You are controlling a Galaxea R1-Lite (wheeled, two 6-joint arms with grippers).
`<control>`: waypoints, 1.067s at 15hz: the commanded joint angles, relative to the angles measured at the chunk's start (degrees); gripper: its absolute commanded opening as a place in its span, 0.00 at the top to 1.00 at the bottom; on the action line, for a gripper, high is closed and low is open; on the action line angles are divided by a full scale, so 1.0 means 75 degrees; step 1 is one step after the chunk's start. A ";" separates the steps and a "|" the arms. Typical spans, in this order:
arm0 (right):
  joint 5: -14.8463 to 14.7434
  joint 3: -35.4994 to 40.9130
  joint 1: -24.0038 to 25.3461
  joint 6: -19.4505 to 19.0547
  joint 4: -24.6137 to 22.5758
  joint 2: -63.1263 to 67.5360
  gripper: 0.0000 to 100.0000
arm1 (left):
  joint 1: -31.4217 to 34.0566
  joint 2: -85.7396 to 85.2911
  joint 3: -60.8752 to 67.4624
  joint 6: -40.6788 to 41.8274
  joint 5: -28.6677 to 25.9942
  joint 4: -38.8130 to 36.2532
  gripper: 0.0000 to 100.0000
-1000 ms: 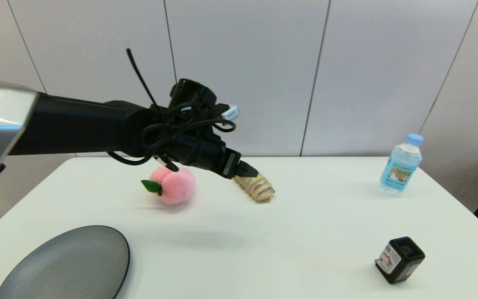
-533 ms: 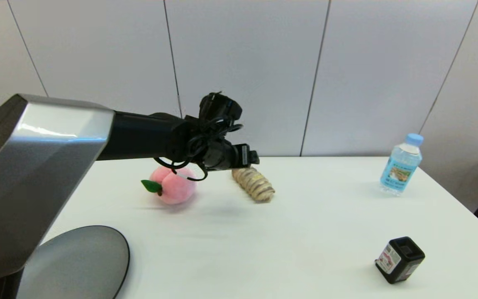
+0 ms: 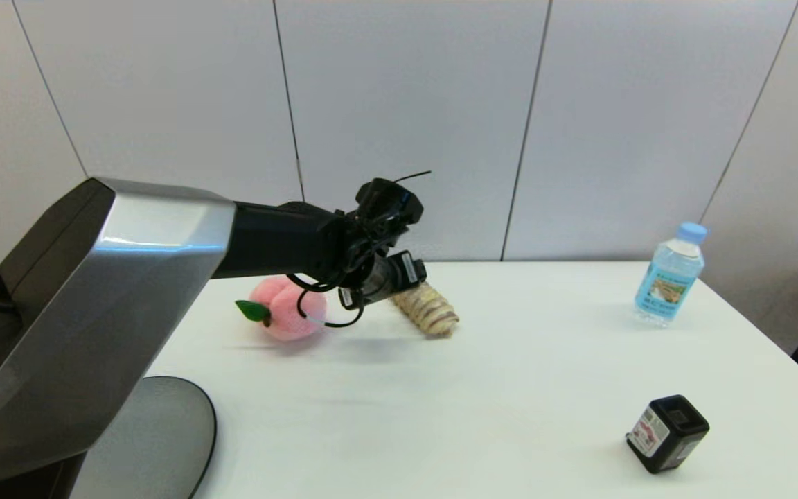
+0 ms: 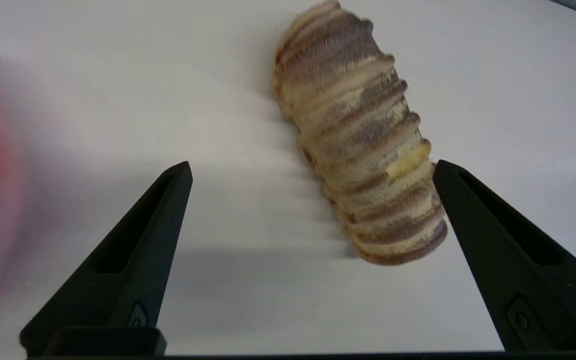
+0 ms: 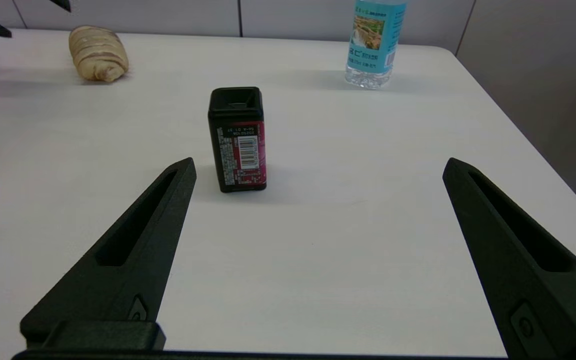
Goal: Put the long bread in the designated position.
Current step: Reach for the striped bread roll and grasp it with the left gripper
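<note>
The long bread [image 3: 431, 312], a tan ridged loaf with brown stripes, lies on the white table [image 3: 510, 388] just right of the pink plush peach [image 3: 287, 317]. My left gripper [image 4: 311, 166] hovers open above the bread's far end; in the left wrist view the bread [image 4: 358, 150] lies lengthwise between the fingers, close to one fingertip [image 4: 443, 172]. Nothing is gripped. In the head view the left wrist [image 3: 392, 274] hides that end of the loaf. The designated position shows no mark on the tabletop. My right gripper [image 5: 319, 162] stands open low over the table's right side.
A dark grey plate [image 3: 163, 443] sits at the front left, partly behind my left arm. A water bottle [image 3: 669, 274] stands at the back right. A small black box [image 3: 667, 433] stands at the front right, just ahead of the right gripper.
My left arm has reached farther over the table, and its wrist has dropped and tipped down over the bread's far end. Bread, peach, bottle and box have not moved.
</note>
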 commanded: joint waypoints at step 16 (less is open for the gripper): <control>0.0016 0.0001 0.0003 -0.0006 0.0000 0.0010 0.00 | -0.0610 0.1041 -0.1162 0.0066 0.0029 0.0148 0.00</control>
